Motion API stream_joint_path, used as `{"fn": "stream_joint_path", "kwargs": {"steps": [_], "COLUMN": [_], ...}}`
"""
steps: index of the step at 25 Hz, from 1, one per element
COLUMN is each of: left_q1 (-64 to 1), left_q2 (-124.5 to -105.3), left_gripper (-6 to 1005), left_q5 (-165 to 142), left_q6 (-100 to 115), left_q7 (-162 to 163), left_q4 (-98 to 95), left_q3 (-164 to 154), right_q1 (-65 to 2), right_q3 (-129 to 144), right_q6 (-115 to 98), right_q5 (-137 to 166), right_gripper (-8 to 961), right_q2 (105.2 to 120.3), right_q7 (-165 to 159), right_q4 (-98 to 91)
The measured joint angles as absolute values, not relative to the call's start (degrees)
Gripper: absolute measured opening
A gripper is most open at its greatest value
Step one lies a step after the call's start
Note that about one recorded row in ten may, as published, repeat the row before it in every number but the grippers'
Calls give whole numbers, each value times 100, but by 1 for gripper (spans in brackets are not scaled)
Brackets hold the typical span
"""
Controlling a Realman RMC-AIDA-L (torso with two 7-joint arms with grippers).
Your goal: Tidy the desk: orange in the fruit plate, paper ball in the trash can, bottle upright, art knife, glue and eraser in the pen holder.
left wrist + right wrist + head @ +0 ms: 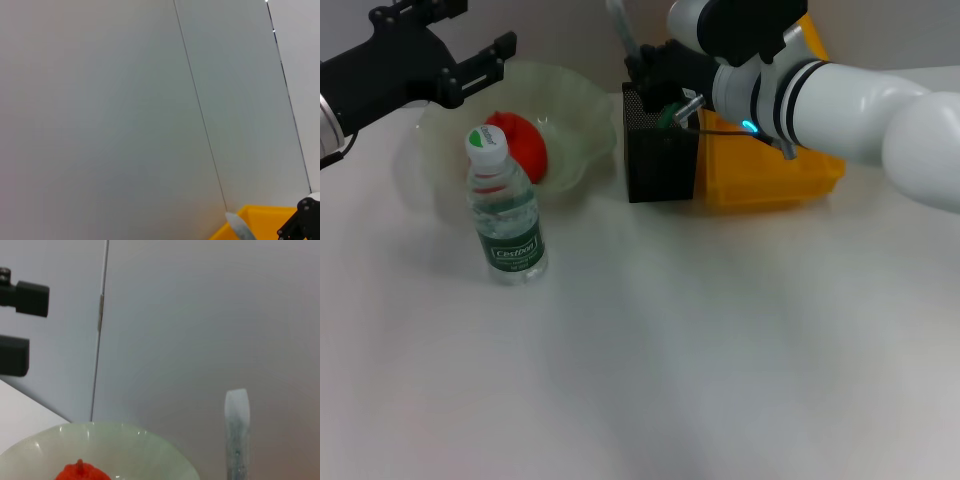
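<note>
The orange (523, 146) lies in the pale-green fruit plate (582, 100), also seen in the right wrist view as orange (80, 472) and fruit plate (150, 440). The bottle (506, 212) stands upright in front of the plate. My left gripper (480, 68) hangs open and empty above the plate's far left rim. My right gripper (663, 85) is over the black mesh pen holder (655, 165). A slim pale stick, seemingly the art knife (623, 32), rises from my right gripper's fingers. The yellow trash can (770, 170) stands right beside the holder. Paper ball, glue and eraser are out of view.
The right forearm (850, 100) stretches over the trash can from the right. A white tabletop (670, 350) spreads in front of the bottle and holder. A grey wall (125, 100) stands behind the desk.
</note>
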State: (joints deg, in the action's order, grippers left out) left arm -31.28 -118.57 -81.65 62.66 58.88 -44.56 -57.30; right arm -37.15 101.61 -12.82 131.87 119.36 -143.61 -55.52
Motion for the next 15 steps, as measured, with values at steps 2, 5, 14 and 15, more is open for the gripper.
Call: {"fn": "stream_joint_path", "kwargs": {"steps": [2,5,14,15], "left_q1": [-3143,-3150,-3149,-3149], "left_q2": [-11857,-11857,-11857,-11857], "left_gripper": [686,686,685,686], "left_q5": [-8165,-8165,-8165,-8165], "left_q6": [6266,6266,6266,6267], "left_q7": [5888,5888,5888,5888], "left_q4": [-4456,-4456,-4456,-4456], "left_q3": [-5734,-5738,-5740,-5739], "right_q1": [-3722,-3723,-3526,-3443], "right_q3": [10164,10166,10180,10184], "right_q6": [-1281,-1276,-1141,-1157], "right_q5": [13181,13181,13243,13253], "right_gripper": [169,206,348,347], "right_q2": [11936,11936,11934,11933], "right_q7": [-14361,-14353,-14284,-14237], "right_q4": [-5519,-5511,-5853,-6011]}}
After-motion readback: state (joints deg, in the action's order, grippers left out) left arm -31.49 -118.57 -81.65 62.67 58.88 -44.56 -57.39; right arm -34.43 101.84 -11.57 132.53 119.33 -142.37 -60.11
